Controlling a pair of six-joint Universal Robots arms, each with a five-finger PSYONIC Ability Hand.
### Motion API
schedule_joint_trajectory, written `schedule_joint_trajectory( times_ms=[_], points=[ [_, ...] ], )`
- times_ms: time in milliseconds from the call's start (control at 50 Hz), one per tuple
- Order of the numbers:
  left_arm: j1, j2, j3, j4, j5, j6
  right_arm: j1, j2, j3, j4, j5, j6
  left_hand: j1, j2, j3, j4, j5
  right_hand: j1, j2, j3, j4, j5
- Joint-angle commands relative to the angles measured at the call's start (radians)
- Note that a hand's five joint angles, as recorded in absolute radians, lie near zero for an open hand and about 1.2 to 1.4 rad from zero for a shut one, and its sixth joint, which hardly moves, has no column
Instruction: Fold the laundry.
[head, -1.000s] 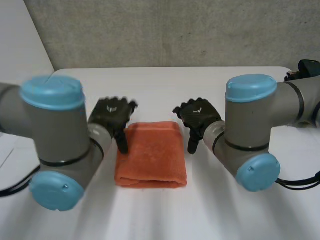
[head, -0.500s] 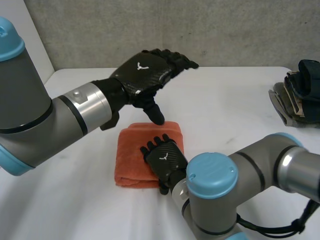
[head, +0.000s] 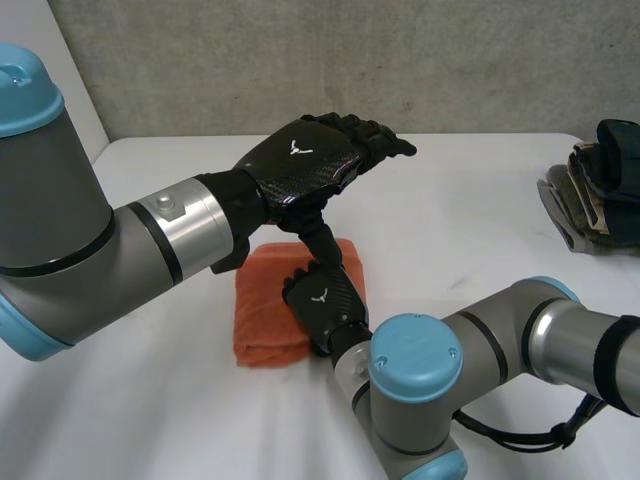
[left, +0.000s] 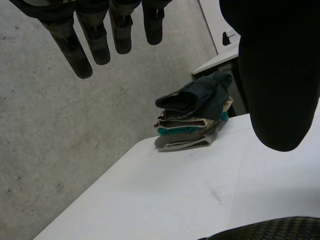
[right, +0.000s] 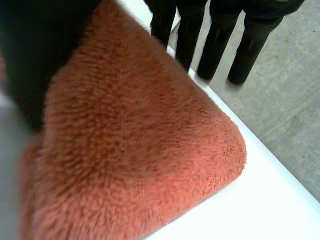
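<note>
Head view: right hand has edged farther over the folded orange towel mid-table, fingers partly curled, closing on it. Left hand has risen higher above its far edge, fingers straight and slightly spread. The fold looks done and is likely being gripped.

1 orange towel, 1 stack of folded clothes, 1 wht table

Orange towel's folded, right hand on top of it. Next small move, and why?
Probably close the right hand on the orange towel to lift it: it lies folded, the hand is curling to grip it, the left hand hovers open above, and a stack of folded clothes sits near the table's right edge.
</note>
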Motion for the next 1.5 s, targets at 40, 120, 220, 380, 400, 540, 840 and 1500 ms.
schedule_joint_trajectory(
  times_ms=[40,120,220,380,400,540,840,1500],
  points=[
    [0.002,0.0,0.002,0.001,0.0,-0.001,-0.025,0.006,-0.068,-0.017,-0.002,0.001,0.007,-0.038,-0.042,-0.032,-0.049,0.768,0.761,0.767,0.77,0.79],
    [0.005,0.008,0.01,0.004,-0.001,-0.001,-0.098,-0.046,-0.108,-0.025,-0.011,0.0,0.007,-0.038,-0.042,-0.032,-0.049,0.768,0.761,0.767,0.77,0.79],
    [0.008,0.026,0.034,0.004,-0.008,-0.001,-0.197,-0.116,-0.192,-0.019,-0.017,-0.003,0.007,-0.038,-0.042,-0.032,-0.049,0.768,0.761,0.767,0.77,0.79],
    [0.013,0.077,0.069,0.007,-0.011,-0.051,-0.453,-0.21,-0.301,-0.043,-0.126,0.006,0.007,-0.038,-0.042,-0.032,-0.049,0.768,0.761,0.767,0.77,0.79],
    [0.013,0.08,0.071,0.008,-0.011,-0.061,-0.523,-0.225,-0.309,-0.056,-0.15,0.01,0.007,-0.038,-0.042,-0.032,-0.049,0.768,0.761,0.767,0.77,0.79],
    [0.011,0.089,0.06,0.008,-0.009,-0.081,-0.813,-0.236,-0.353,-0.122,-0.271,0.036,0.007,-0.038,-0.042,-0.032,-0.049,0.768,0.761,0.767,0.77,0.79],
    [0.011,0.077,-0.012,0.011,-0.008,-0.081,-1.257,0.199,-0.519,-0.129,-0.834,0.204,0.007,-0.038,-0.042,-0.032,-0.049,0.768,0.761,0.767,0.77,0.79],
    [-0.047,0.094,-0.033,0.034,-0.009,-0.084,-1.432,-0.248,-0.317,0.295,-0.654,0.215,0.007,-0.038,-0.042,-0.032,-0.049,-0.454,-0.461,-0.455,-0.451,-0.431]
  ],
)
